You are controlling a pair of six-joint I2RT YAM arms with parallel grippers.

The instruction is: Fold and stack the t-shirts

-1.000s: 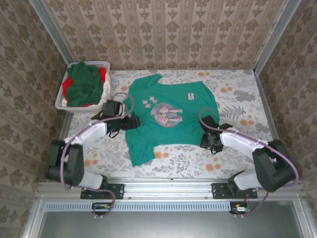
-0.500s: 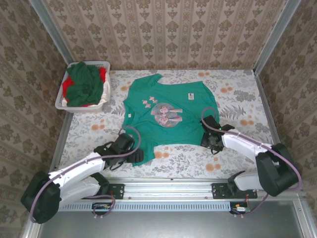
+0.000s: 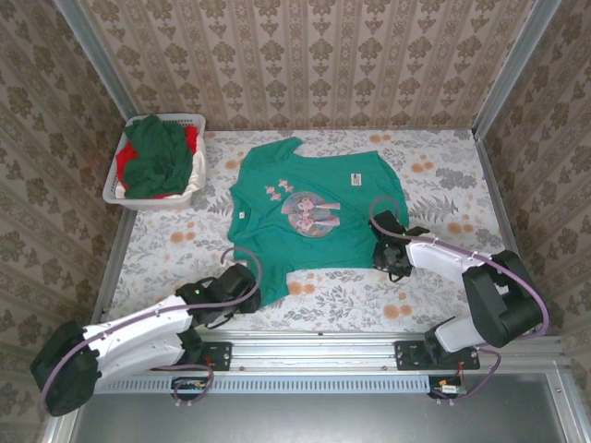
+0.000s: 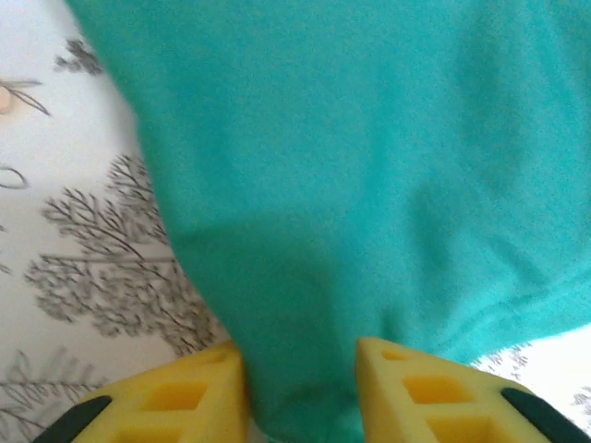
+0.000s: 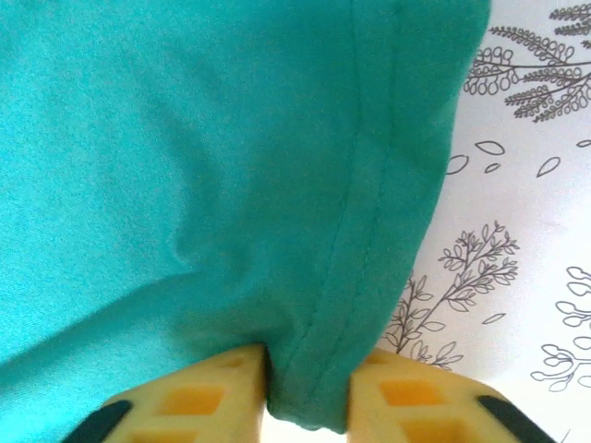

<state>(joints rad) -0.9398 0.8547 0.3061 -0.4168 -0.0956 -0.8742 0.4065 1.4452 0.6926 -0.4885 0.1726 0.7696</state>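
At lower left of the overhead frame, left gripper (image 3: 249, 288) closing on the near-left corner of the teal-green cloth t-shirt (image 3: 314, 198). At lower right, right gripper (image 3: 391, 260) closing on its stitched near-right edge. Spread flat mid-frame on the floral-print table (image 3: 443, 185), pink-grey round print upward. At upper left, white plastic slatted basket (image 3: 116, 185) heaped with dark green shirt (image 3: 157, 152) and red shirt (image 3: 191, 138).

T-shirt (image 3: 314, 221) on table (image 3: 443, 175) centre; basket (image 3: 113, 192) far left, holding other t-shirts (image 3: 157, 155).

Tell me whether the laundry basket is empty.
No, the basket holds a dark green shirt lying over a red shirt.
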